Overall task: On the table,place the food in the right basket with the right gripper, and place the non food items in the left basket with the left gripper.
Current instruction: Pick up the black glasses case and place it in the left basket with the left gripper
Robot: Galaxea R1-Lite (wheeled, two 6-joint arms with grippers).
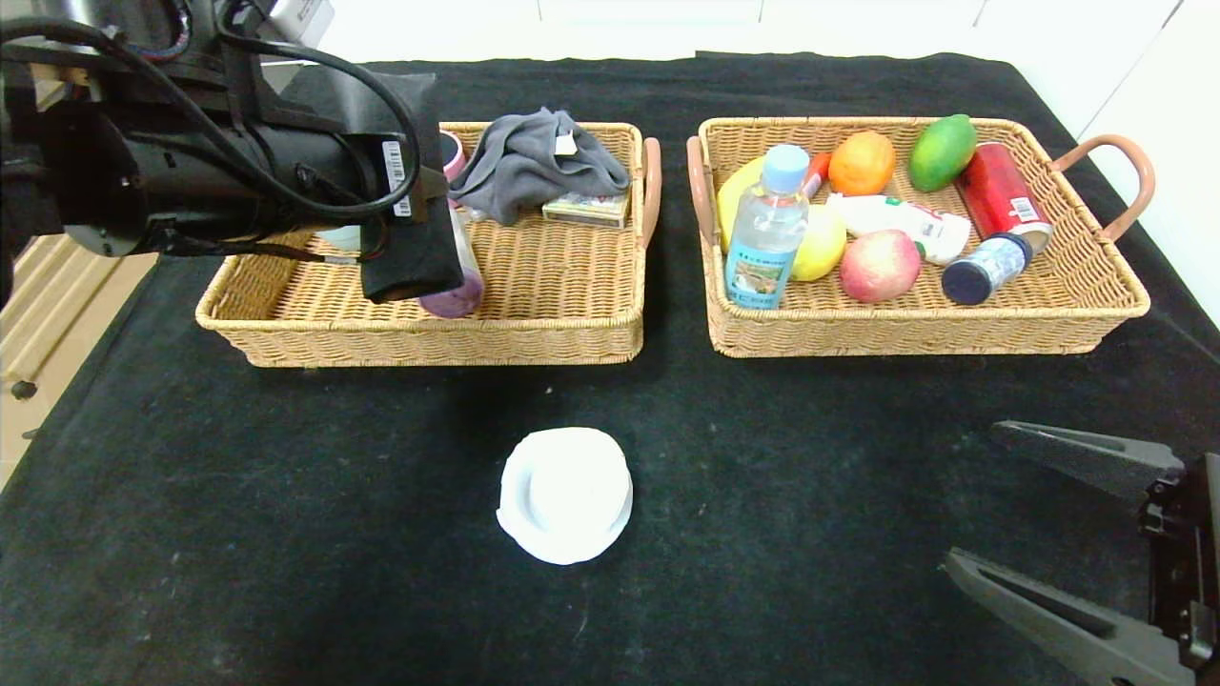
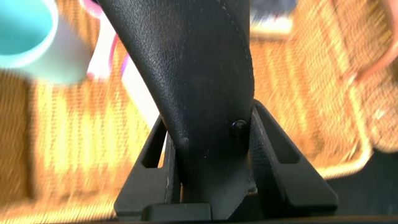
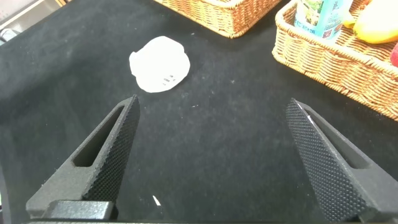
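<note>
The work surface was a large table [image 1: 286, 534] covered in black felt-like cloth, with white wall panels behind its far edge.

Two grippers were present. The left gripper [image 2: 208, 146] hung above the left basket [image 1: 534, 329], a shallow rectangular tan wicker basket with brown loop handles; its two ridged black fingers [image 2: 283, 168] were clamped on one flat black glasses case [image 2: 193, 74], which hung upright between them over the basket interior. The right gripper [image 3: 214, 155] sat low over the near right part of the table, its two long black fingers [image 3: 109, 149] spread wide apart with nothing between them.

Two baskets stood side by side at the far half of the table. The left basket held one crumpled grey cloth [image 1: 534, 157], one small flat printed box [image 1: 586, 208], one purple-and-pink cylindrical item [image 1: 457, 286] and one pale teal cup [image 2: 37, 40].

The right basket [image 1: 915, 333], a twin wicker basket, held one clear water bottle with a pale blue cap [image 1: 770, 229], one yellow lemon [image 1: 822, 246], one red-pink peach-like fruit [image 1: 879, 265], one small bottle with a dark blue cap [image 1: 982, 269], one red can [image 1: 1001, 195], one white tube [image 1: 901, 221], one orange fruit [image 1: 862, 162], one green mango [image 1: 942, 151] and one yellow banana-like fruit [image 1: 734, 191].

One white round shallow dish [image 1: 565, 494] lay on the bare cloth, in front of the right part of the left basket and well apart from both grippers.
</note>
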